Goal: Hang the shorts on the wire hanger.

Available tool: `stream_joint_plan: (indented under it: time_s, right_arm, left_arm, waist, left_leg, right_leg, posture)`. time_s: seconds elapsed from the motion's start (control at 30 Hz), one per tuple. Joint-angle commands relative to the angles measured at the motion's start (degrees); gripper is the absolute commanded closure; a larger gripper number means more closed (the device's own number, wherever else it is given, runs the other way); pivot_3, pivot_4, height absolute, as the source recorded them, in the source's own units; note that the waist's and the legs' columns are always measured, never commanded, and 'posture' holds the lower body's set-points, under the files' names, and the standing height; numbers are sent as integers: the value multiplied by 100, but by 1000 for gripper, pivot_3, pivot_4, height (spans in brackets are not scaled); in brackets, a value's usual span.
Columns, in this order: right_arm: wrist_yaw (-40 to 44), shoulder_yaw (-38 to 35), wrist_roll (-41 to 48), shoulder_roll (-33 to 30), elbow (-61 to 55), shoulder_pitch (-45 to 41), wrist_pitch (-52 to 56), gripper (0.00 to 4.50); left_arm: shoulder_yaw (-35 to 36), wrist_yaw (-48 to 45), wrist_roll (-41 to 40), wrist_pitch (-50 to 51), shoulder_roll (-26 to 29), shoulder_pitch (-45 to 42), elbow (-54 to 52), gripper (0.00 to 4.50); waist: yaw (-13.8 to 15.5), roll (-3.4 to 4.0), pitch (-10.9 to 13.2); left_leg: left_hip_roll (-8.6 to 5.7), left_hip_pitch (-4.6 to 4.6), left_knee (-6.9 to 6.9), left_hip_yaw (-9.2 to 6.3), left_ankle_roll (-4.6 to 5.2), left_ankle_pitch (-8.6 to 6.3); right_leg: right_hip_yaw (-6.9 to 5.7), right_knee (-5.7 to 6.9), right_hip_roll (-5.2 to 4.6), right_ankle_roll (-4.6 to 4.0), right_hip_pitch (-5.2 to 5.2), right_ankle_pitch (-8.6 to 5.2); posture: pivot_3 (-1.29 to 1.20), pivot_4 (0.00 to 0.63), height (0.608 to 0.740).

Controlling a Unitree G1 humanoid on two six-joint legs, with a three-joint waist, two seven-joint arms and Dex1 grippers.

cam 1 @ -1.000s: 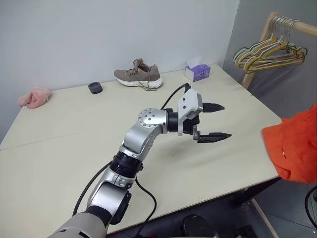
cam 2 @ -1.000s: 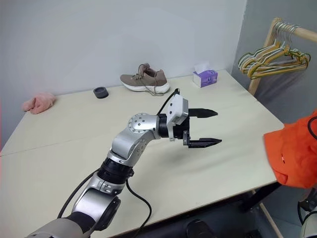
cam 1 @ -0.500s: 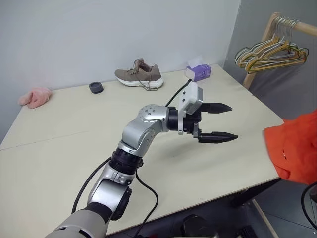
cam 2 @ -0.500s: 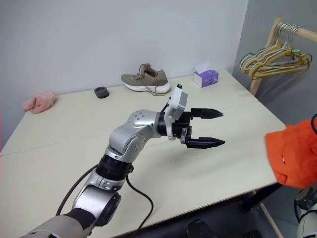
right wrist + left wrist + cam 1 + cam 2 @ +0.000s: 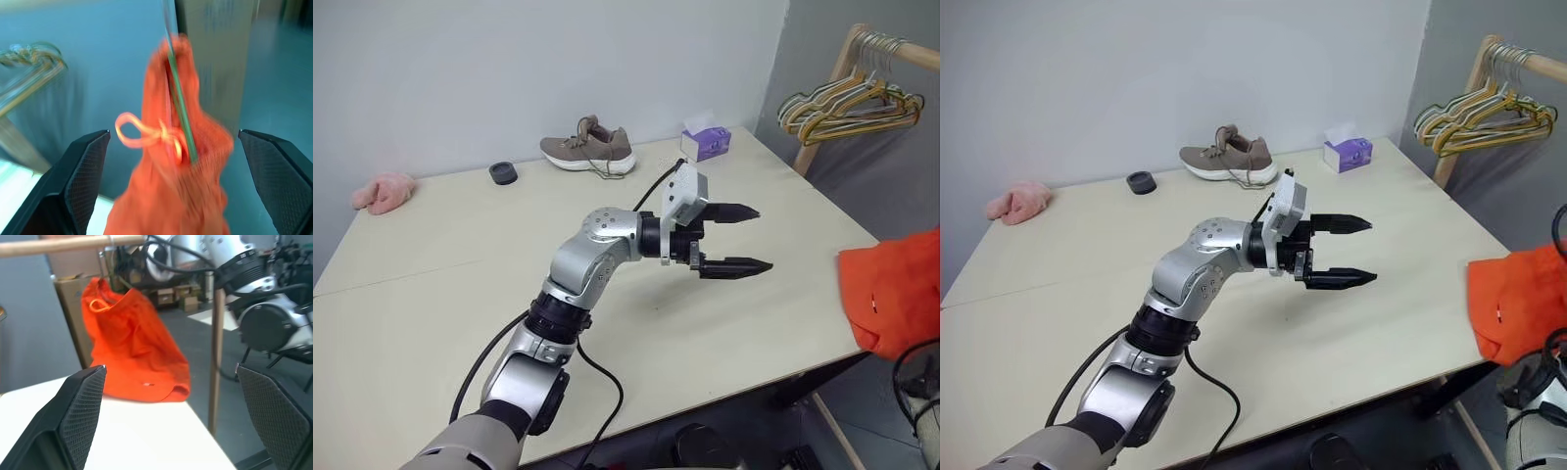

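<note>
The bright orange shorts (image 5: 891, 299) hang past the table's right edge, under a wooden rod (image 5: 73, 245). Their pink-orange cord loop (image 5: 142, 134) dangles at the gathered waistband. A thin wire of the wire hanger (image 5: 180, 105) runs down into that waistband. My left gripper (image 5: 762, 237) hovers above the table, open and empty, pointing right toward the shorts and well short of them. My right gripper (image 5: 173, 132) faces the waistband with its fingers (image 5: 85, 181) spread wide, open, and the shorts lie beyond them.
A tan shoe (image 5: 587, 149), a purple tissue box (image 5: 705, 142), a small black cap (image 5: 503, 173) and a pink cloth (image 5: 380, 192) lie along the table's far side. Several wire hangers (image 5: 847, 103) hang on a wooden rack at the far right.
The orange shorts at the right edge now hang a little lower and show less of their top. My left gripper stays open in about the same place.
</note>
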Motion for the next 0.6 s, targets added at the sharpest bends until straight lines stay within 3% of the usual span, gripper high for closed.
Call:
stream_joint_plan:
  time_s: [0.03,0.17,0.33,0.43,0.6]
  right_arm:
    - [633,777,82,4,-548,212,-1070,24]
    - [1290,1319,272,215,-769,516,-1679,24]
    - [2640,2709,465,677,-1057,1458,-2873,24]
    - [2919,3260,343,1072,-784,1883,-3595,24]
    - [3027,3773,153,1669,66,2139,-4521,24]
  left_arm:
    - [302,502,258,-194,73,22,123,0]
    - [441,1213,759,-493,169,89,367,0]
    - [1190,3188,1587,-713,352,520,465,0]
    - [1433,4231,2163,-215,520,952,223,0]
    - [1773,5164,2741,91,767,1789,-408,0]
  waist:
    - [-7,-2,1]
    - [-12,-6,0]
    - [40,-51,-9]
    - [203,-55,-13]
    - [599,-75,-19]
  left_leg:
    - [1,1,0,-1,0,0]
    - [1,7,2,-6,0,0]
    - [13,10,5,-20,1,0]
    - [9,-1,8,-28,1,0]
    - [5,-35,11,-51,-2,2]
  right_leg:
    - [-1,0,1,1,0,0]
    - [-1,2,3,11,2,6]
    - [-9,0,9,15,2,10]
    - [-19,2,4,-4,-10,23]
    - [-56,5,-14,-6,-33,26]
  posture:
    - [-348,12,740]
    - [-324,7,740]
    - [-244,0,740]
    - [-210,0,740]
    - [-109,0,740]
